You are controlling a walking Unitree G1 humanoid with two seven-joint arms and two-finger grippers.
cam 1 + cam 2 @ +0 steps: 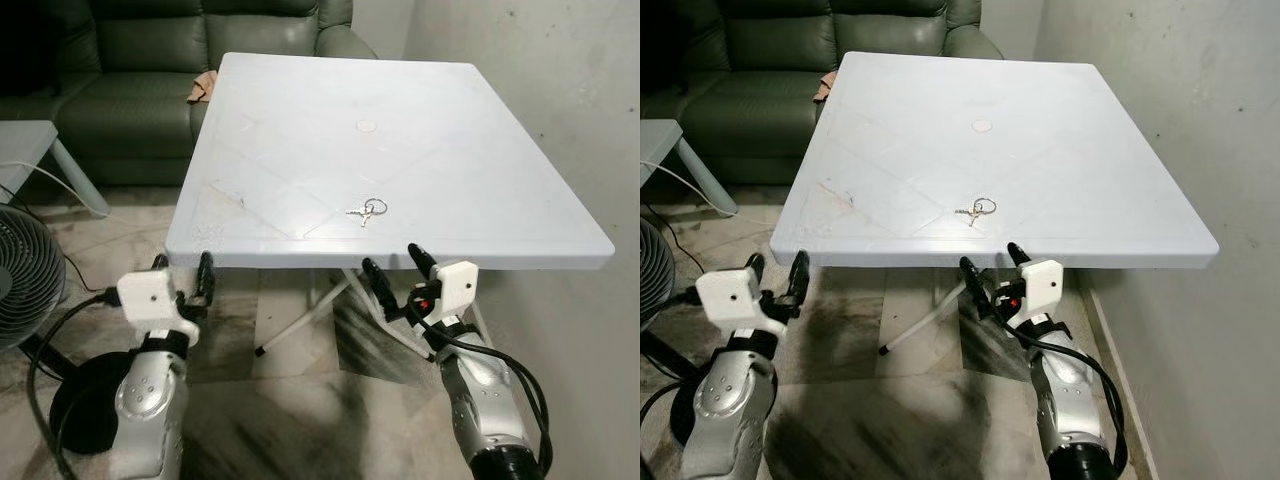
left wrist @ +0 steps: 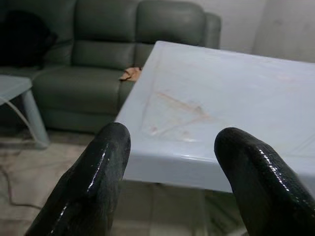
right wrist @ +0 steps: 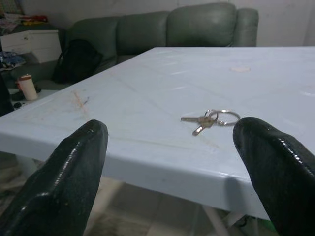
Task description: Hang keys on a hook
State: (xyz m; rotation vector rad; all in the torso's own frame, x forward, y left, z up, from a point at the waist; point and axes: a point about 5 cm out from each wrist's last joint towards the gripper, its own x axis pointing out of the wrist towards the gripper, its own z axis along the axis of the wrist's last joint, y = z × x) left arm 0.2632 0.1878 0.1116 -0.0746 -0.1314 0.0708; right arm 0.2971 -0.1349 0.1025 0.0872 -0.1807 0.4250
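A small bunch of keys (image 1: 367,211) on a metal ring lies on the white plastic table (image 1: 300,150), close to its near edge; the right wrist view has the keys (image 3: 209,119) straight ahead. My right gripper (image 1: 394,264) is open, held just above and in front of the table's near edge, a short way short of the keys. My left gripper (image 1: 182,272) is open too, at the table's near left corner, with nothing between its fingers (image 2: 93,187).
A dark green sofa (image 1: 130,60) stands behind the table, an orange cloth (image 1: 203,87) on its seat. A floor fan (image 1: 25,275) and its cable are at the left. A plaster wall (image 1: 560,90) runs along the right. A smaller white table (image 1: 25,140) stands at far left.
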